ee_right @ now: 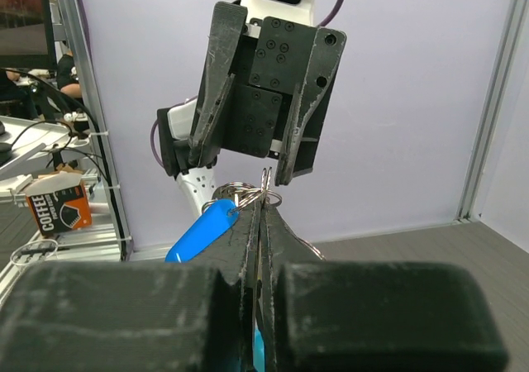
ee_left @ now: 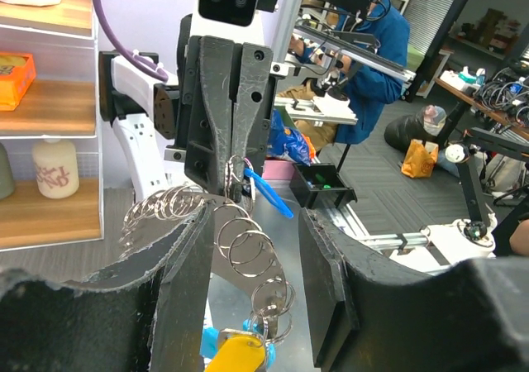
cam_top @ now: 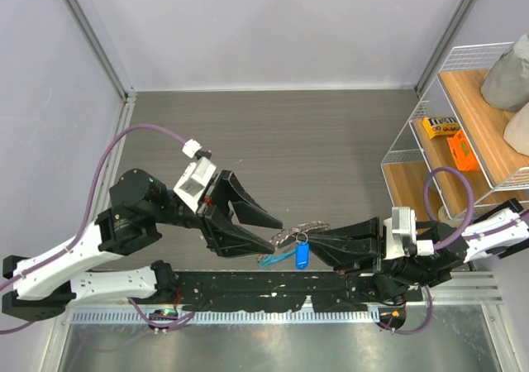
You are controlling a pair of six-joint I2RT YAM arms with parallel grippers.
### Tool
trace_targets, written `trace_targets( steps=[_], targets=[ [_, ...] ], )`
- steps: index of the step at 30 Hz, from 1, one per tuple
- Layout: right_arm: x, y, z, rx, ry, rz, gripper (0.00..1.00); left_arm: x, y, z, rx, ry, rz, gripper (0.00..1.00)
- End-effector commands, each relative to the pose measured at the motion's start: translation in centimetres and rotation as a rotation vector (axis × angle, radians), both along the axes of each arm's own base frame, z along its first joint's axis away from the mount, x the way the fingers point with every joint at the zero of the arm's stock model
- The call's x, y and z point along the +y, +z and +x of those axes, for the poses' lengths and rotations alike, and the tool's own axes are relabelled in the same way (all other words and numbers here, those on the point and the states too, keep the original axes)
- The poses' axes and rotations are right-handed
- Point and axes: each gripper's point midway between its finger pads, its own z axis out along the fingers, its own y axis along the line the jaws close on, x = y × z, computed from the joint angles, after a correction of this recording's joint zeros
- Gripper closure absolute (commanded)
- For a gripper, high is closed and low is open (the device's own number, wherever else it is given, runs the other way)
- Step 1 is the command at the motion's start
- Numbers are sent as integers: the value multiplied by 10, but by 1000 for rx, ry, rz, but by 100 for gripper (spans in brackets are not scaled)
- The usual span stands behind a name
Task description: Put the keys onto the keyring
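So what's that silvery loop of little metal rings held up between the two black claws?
The silvery keyring looks like thin metal wire: small overlapping rings chained into a curving loop. It hangs in mid-air, pinched at one point by the shut right gripper, and runs between the fingers of the open left gripper; contact there is unclear. A yellow plastic tag and a blue plastic tag dangle from it.
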Motion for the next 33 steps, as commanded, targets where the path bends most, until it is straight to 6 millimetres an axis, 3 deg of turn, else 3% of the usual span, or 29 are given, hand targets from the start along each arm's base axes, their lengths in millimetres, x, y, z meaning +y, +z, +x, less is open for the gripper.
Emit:
trace_targets(
  steps=[1,16,27,31,33],
  targets=[
    [-12,31,-5,35,49,116,94,3,17,-6,-18,-28,-60,50],
    [-4,32,-10,23,57,105,94,-9,16,-4,3,-49,-43,60],
    [-5,32,-11,21,62,106,94,-13,11,-1,11,-41,-16,85],
    [-3,30,-10,19,53,94,94,-15,10,-1,12,-45,-5,100],
    [-4,31,-8,20,47,97,94,-16,9,-1,11,-43,1,100]
  ],
)
